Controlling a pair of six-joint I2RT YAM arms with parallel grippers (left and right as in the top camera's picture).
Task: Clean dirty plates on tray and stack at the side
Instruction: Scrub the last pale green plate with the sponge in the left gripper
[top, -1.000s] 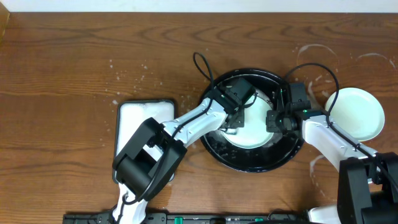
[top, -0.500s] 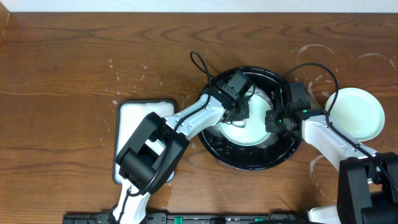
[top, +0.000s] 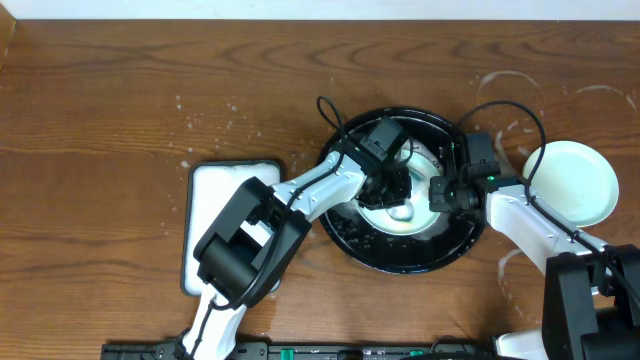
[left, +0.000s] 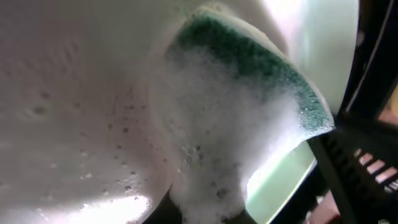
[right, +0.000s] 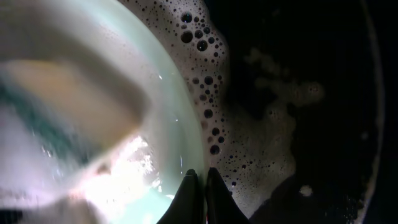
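Observation:
A pale mint-green plate (top: 408, 214) lies in the round black tray (top: 405, 258), wet and sudsy. My left gripper (top: 392, 183) is over the plate, shut on a foamy yellow-and-green sponge (left: 249, 112) pressed on the plate's inside (left: 74, 93). My right gripper (top: 440, 192) is shut on the plate's right rim; its fingertips (right: 200, 182) pinch the rim of the plate (right: 177, 93), with the blurred sponge (right: 68, 112) at the left. Another pale plate (top: 572, 182) sits on the table at the right. The yellow plate is out of view.
A white rectangular sponge tray (top: 215, 200) with a black rim lies left of the basin, under my left arm. Soapy water with bubbles (right: 261, 137) covers the black basin floor. Wet ring marks (top: 505, 85) show on the wooden table at the back right.
My left gripper has swept the sponge across the plate, first up towards the far rim, then down and right towards the plate's middle. The right gripper has kept its hold.

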